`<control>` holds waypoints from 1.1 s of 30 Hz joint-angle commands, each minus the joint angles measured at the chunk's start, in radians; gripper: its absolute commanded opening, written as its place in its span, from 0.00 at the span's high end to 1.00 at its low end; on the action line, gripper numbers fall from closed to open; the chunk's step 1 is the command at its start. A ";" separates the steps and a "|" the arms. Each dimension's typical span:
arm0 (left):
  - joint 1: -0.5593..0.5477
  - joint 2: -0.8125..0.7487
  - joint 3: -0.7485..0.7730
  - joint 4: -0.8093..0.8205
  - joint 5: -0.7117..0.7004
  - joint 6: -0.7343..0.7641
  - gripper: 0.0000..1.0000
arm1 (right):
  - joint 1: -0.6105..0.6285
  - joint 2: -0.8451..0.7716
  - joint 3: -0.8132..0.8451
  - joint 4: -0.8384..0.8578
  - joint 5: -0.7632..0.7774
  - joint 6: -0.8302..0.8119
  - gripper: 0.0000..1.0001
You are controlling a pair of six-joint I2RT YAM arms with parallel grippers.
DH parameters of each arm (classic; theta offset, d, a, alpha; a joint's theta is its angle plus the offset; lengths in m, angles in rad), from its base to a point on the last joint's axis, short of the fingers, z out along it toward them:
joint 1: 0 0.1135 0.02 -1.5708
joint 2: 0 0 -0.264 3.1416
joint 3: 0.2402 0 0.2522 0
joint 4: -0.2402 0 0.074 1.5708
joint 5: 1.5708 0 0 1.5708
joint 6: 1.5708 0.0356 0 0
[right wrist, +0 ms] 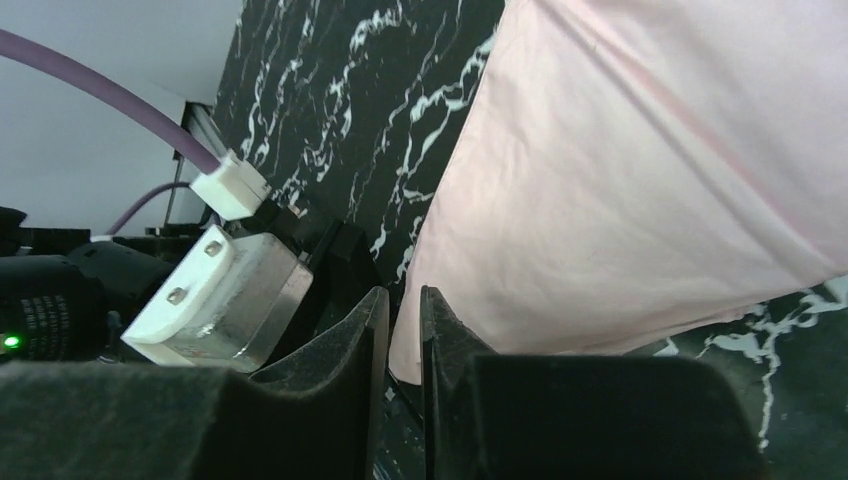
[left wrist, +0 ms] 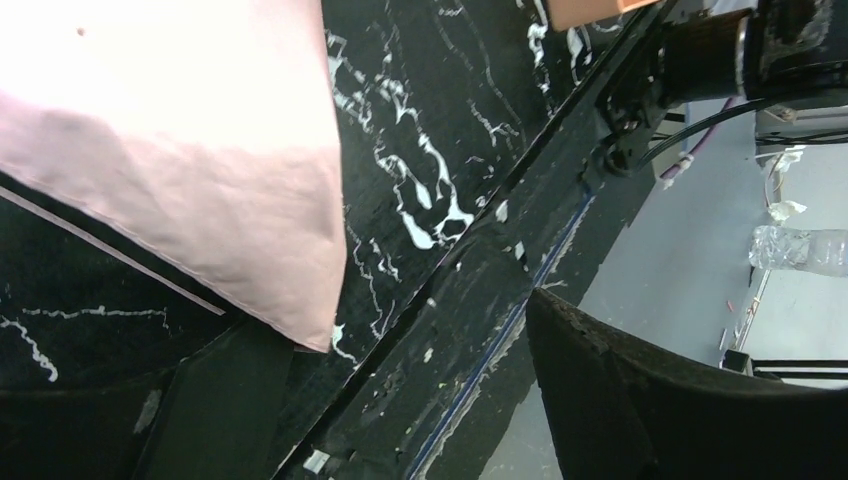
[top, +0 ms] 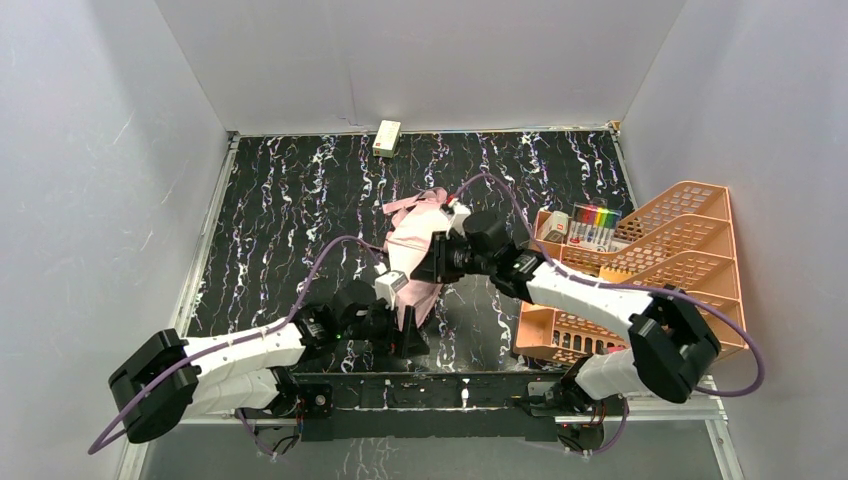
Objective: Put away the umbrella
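Observation:
The umbrella (top: 412,245) lies collapsed in the middle of the black marbled table, pale pink face up, with its strap end toward the back. My right gripper (top: 432,265) reaches in from the right over it. In the right wrist view the right gripper (right wrist: 403,295) has its jaws drawn to a thin slit, with the edge of the pink umbrella (right wrist: 640,180) running into that slit. My left gripper (top: 400,338) sits at the umbrella's near end. In the left wrist view the left gripper (left wrist: 400,330) stands wide open and holds nothing, and a corner of the umbrella (left wrist: 180,150) hangs just beside its left finger (left wrist: 210,400).
An orange mesh rack (top: 690,250) stands at the right, with coloured markers (top: 597,222) in its back compartment. A small cream box (top: 387,137) rests against the back wall. White walls enclose three sides. The table's near rail (left wrist: 500,300) runs under the left gripper.

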 commanded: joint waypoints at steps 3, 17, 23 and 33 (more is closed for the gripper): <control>-0.034 0.007 -0.059 0.062 -0.018 -0.026 0.09 | 0.051 0.074 -0.094 0.177 0.045 0.137 0.79; -0.054 -0.030 -0.015 -0.020 -0.100 -0.026 0.02 | 0.060 0.250 -0.213 0.264 0.195 0.145 0.84; -0.052 -0.196 0.135 -0.342 -0.366 -0.014 0.02 | 0.060 0.272 -0.229 0.222 0.260 0.101 0.84; 0.191 -0.059 0.505 -0.492 -0.381 0.153 0.02 | 0.059 0.285 -0.228 0.229 0.201 -0.018 0.84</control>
